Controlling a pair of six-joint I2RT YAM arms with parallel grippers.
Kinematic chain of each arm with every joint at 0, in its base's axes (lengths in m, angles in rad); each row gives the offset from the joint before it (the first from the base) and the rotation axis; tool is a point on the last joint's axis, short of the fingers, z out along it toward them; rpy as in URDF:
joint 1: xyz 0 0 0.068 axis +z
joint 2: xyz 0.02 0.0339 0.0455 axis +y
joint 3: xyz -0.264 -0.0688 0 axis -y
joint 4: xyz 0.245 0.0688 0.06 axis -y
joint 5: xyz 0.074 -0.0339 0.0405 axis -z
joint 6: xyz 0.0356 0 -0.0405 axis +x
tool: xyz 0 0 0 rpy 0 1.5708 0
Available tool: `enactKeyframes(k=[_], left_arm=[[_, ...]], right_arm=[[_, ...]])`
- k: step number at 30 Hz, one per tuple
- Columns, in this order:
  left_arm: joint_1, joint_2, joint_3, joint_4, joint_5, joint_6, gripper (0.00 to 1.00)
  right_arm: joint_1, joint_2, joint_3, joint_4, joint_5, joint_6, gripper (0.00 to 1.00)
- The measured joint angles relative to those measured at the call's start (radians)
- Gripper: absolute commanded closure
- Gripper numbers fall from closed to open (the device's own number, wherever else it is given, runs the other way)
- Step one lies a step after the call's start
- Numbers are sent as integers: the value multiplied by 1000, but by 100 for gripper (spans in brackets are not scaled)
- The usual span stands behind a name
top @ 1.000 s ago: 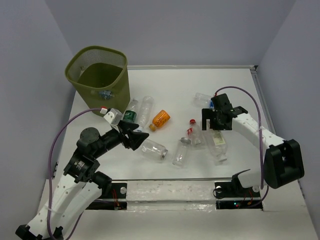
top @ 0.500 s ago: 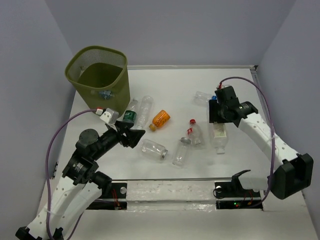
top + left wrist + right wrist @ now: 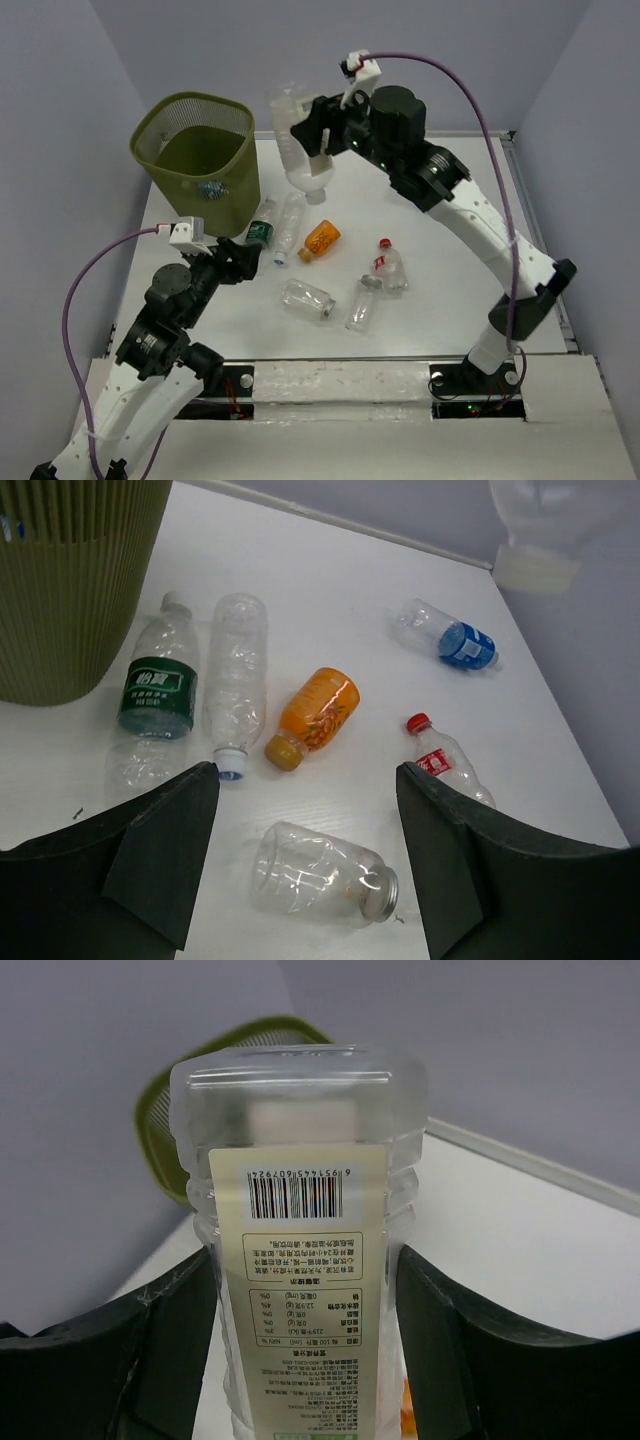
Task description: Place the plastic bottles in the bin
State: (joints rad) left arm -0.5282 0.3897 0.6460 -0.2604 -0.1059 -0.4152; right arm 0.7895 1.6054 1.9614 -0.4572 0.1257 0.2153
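Bright, even, diffuse light throws faint soft shadows; all views fairly sharp.

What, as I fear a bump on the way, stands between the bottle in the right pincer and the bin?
Nothing visible. The right pincer holds the clear bottle in the air, beside the rim of the bin; only open air lies between them.

Eight plastic bottles (image 3: 315, 708) in all, one clear bottle (image 3: 300, 1160) clamped in the right pincer (image 3: 312, 1360) and seven lying on the table (image 3: 330, 600) ahead of the left pincer (image 3: 305, 780), plus one olive-green mesh bin (image 3: 225, 175).
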Motion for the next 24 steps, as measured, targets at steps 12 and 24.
enactKeyframes(k=[12, 24], left_arm=[[0, 123, 9, -143, -122, -209, 16], [0, 257, 10, -171, -193, -247, 3]], right_arm=[[3, 628, 511, 661, -211, 212, 63], [4, 921, 651, 982, -132, 285, 11]])
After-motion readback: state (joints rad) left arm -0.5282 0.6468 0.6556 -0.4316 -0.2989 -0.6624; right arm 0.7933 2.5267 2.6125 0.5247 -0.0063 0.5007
